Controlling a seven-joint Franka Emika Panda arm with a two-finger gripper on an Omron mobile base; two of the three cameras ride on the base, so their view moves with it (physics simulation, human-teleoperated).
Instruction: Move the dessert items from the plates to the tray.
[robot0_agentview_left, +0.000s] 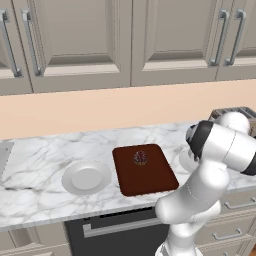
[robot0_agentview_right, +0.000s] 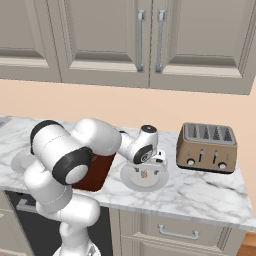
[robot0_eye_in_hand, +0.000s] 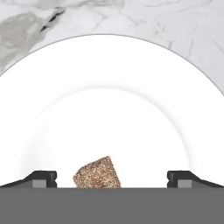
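Gripper hangs low over the right plate, fingers spread wide. In the hand view one dark fingertip rises at each side of the frame bottom, with the tan morsel between them and clear of both. Nothing is held.

The morsel sits on the flat middle of this plate. In the right base view the gripper is just above the same plate, and the morsel shows as a small tan speck under the hand.

The plate rests on the marble counter, just right of the tray, whose edge shows past the arm. In the left base view only a sliver of this plate shows behind the arm's dark joint.

Tray: dark reddish-brown, flat on the counter near its front edge. The dark maroon cupcake stands on the tray, toward its far side, roughly centred left to right.

Left plate: white, bare, on the counter just left of the tray, not touching it.

Toaster: metallic brown, four slots, at the far right of the counter, right of the plate under the gripper and apart from it. Grey wall cabinets hang above the counter.
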